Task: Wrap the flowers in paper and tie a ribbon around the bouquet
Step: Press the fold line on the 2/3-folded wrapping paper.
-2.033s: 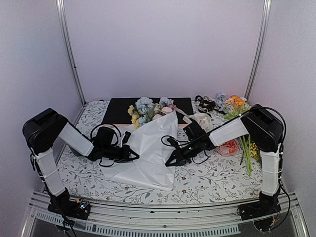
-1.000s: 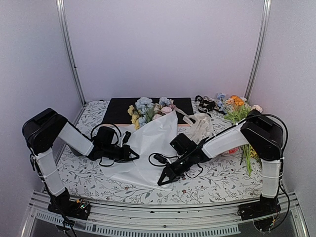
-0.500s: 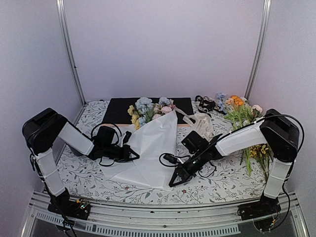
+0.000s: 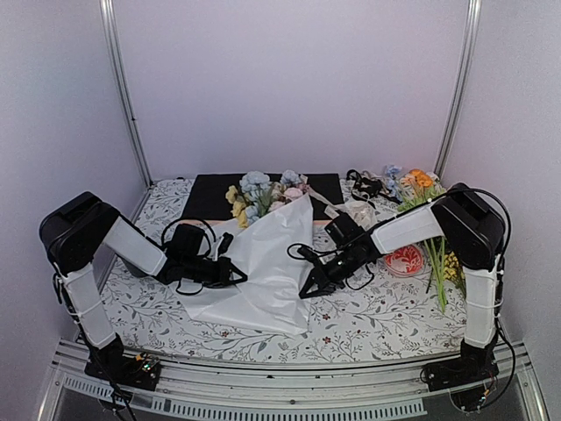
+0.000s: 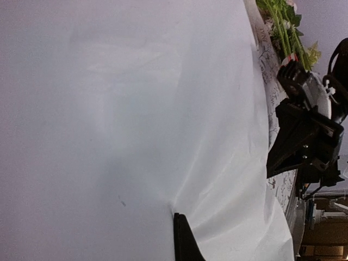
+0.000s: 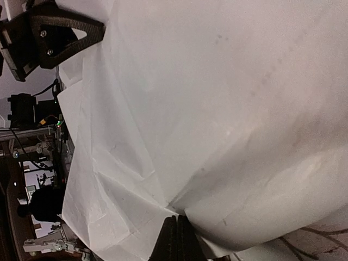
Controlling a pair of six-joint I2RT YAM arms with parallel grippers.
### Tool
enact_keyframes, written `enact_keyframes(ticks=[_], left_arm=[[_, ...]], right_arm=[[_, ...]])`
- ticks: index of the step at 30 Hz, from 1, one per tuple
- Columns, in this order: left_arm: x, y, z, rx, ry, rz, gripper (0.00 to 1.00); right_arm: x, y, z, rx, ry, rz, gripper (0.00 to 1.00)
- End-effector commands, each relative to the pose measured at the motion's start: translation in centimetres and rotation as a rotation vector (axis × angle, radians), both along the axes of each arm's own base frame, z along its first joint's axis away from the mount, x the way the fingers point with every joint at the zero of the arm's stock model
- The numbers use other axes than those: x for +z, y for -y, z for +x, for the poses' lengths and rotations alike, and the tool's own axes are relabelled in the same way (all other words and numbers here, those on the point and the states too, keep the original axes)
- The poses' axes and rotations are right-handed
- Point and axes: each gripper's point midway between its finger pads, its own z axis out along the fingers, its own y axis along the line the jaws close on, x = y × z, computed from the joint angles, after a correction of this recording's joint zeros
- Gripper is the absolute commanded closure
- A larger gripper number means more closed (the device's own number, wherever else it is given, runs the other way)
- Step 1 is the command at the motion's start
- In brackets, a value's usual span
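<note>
Quick rundown of where you're at. The paper (image 4: 263, 263) is lying in the middle of the floral-print surface (image 4: 377, 320). In the top view it slants from lower left up toward the centre, and it's pretty crumpled. The flowers (image 4: 263, 191) stick out past its upper edge, with the blue, pink and yellow heads resting on the black sheet (image 4: 209, 197) at the back. You can't see the stems, they're under the white sheet.

Your left gripper (image 4: 237, 274) is down low near the middle of the paper, jaws pressed together and pinching the sheet. The left wrist view is nearly all white paper. Only one dark finger (image 5: 184, 239) shows at the bottom, with creases fanning out from its tip.

Your right gripper (image 4: 307, 291) is at the paper's right edge just below centre of the frame. Its jaws are also closed tight on the paper. In the right wrist view the fingertips (image 6: 173, 239) sit flat against each other and the folds all meet right at them. The two grippers face each other across the sheet.

Over on the right, the red-and-white disc (image 4: 406, 260) sits just beside the right arm. The orange-and-yellow sprigs (image 4: 421, 184) are in the upper right, well apart from the paper.
</note>
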Motion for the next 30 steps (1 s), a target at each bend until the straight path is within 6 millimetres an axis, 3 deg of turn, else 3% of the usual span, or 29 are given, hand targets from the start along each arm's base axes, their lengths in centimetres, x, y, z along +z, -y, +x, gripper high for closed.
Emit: enact_keyframes(ticks=[1,4,7,10,15,18,22,25,30], left_arm=[[-4.7,-3.0,-2.6,0.039,-0.143,0.167,1.0],[-4.7,-3.1,-2.6,0.038,-0.139,0.174,1.0],[-4.6,-3.1,-2.5,0.036,-0.137,0.172,1.0],[-4.7,-3.1,-2.6,0.035,-0.138,0.171,1.0],[-4.8,-3.1,-2.6,0.035,-0.14,0.174,1.0],[-4.7,-3.1,-2.5,0.037,-0.14,0.172,1.0],[-4.8,-3.0,-2.6,0.035,-0.143,0.17,1.0],[-4.8,-3.1,-2.7,0.031,-0.144,0.171,1.0],[-4.8,-3.1,-2.7,0.03,-0.142,0.173,1.0]], right_arm=[[-3.0,5.6,5.0,-0.287,0.053,-0.252,1.0],[-2.5,7.9,5.9,-0.378,0.075,-0.309,1.0],[-0.6,7.7,6.3,-0.378,0.11,-0.272,1.0],[2.4,5.1,6.6,-0.296,0.185,-0.176,1.0],[7.3,-1.7,6.3,-0.09,0.254,0.121,1.0],[6.5,-3.2,8.7,-0.123,0.248,0.135,1.0],[3.6,-3.1,11.6,-0.192,0.21,0.101,1.0],[1.8,-1.8,13.5,-0.264,0.2,0.052,1.0],[-0.6,2.1,16.2,-0.429,0.14,-0.061,1.0]])
